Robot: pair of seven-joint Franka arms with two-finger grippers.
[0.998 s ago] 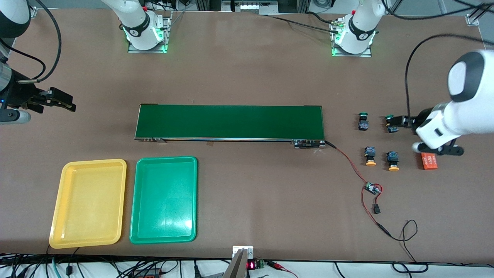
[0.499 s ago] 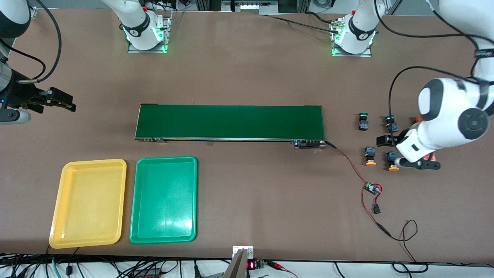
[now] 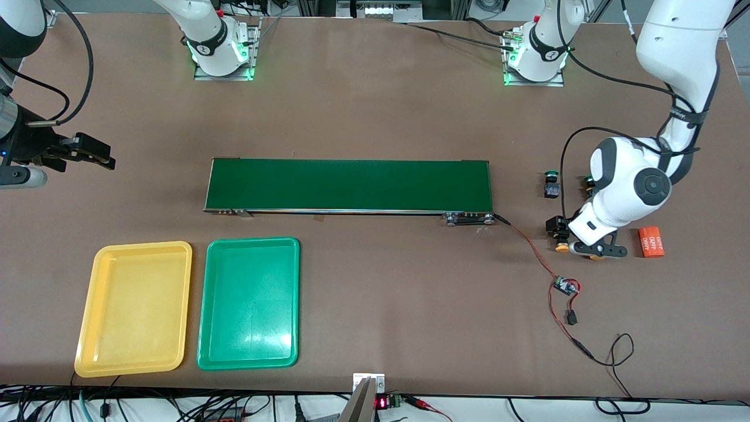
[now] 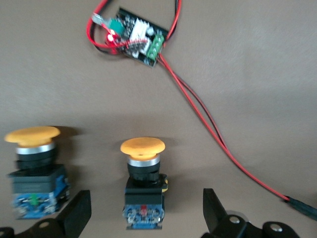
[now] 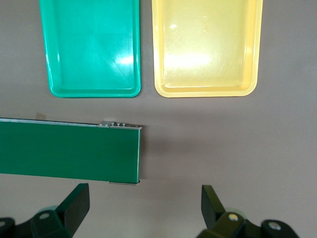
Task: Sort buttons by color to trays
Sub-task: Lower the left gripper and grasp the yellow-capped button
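My left gripper [image 3: 561, 233] is open and low over the table, its fingers either side of a yellow-capped button [image 4: 142, 183] with a gap on each side. That button's cap shows beside the hand [image 3: 561, 247]. A second yellow-capped button [image 4: 32, 168] stands just outside one finger. One green-capped button [image 3: 551, 184] stands farther from the front camera, and another [image 3: 586, 184] is mostly hidden by the left arm. The yellow tray [image 3: 133, 308] and green tray [image 3: 249, 302] lie side by side toward the right arm's end. My right gripper [image 3: 99, 155] waits open over bare table there.
A long dark-green conveyor belt [image 3: 348, 184] crosses the middle of the table. A small circuit board [image 3: 565, 286] with red and black wires lies nearer the front camera than the buttons. An orange cylinder [image 3: 651, 242] lies beside the left hand.
The left hand has swept from beside the orange cylinder toward the conveyor and come down around a yellow-capped button. The right arm has not moved.
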